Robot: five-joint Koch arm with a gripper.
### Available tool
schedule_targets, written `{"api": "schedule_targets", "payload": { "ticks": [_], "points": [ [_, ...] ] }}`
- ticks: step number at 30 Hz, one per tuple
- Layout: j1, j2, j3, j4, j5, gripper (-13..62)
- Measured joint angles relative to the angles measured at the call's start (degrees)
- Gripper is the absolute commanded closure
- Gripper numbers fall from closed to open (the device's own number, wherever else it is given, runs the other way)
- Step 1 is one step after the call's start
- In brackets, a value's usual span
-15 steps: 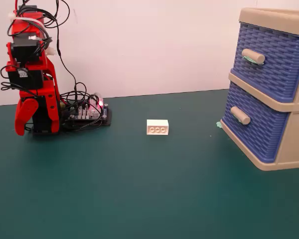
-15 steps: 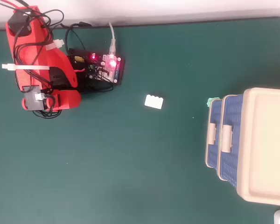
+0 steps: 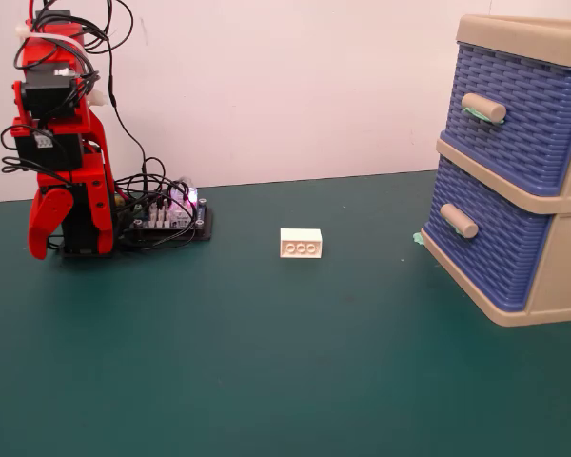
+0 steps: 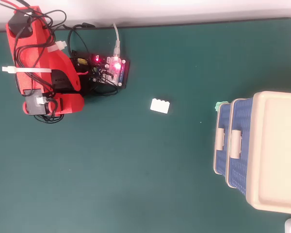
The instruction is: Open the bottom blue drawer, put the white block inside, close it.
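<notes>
The red plastic gripper (image 3: 46, 224) is folded down beside the arm's base; whether it is released or clenched cannot be told. From it, the small white rectangular block (image 3: 301, 243) lies well apart to the right in the fixed view, long axis crosswise. Farther right, past bare green desk (image 3: 266, 371), the bottom blue basket-weave drawer (image 3: 490, 243) is seen closed, its beige peg handle (image 3: 459, 221) facing the gripper.

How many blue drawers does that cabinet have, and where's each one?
2. The upper drawer sits just under the cabinet top, its handle smeared green. The bottom blue drawer is directly below, near the table, with a plain handle. Both look closed.
</notes>
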Motion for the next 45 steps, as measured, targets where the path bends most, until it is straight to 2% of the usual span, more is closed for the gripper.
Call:
{"api": "schedule_targets", "payload": {
  "ticks": [10, 12, 16, 21, 25, 31, 33, 37, 45],
  "points": [
    [-1.8, -0.1, -24.0, 5.5, 4.0, 15.6],
    [-4.7, -0.1, -27.9, 6.0, 9.3, 15.6],
    [-21.1, -0.2, -32.9, 2.3, 29.2, 15.6],
    [-48.8, -4.5, -32.6, -21.9, 59.5, 15.6],
    [-57.1, -15.8, -27.2, -47.8, 70.8, 15.6],
    [-61.5, -28.9, -17.5, -88.2, 77.5, 15.6],
    [-65.0, -36.1, -17.3, -105.0, 78.4, 15.6],
    [-68.0, -49.9, -21.4, -124.0, 78.8, 15.7],
    [-70.7, -65.3, -36.1, -128.2, 79.5, 18.5]
  ]
}}
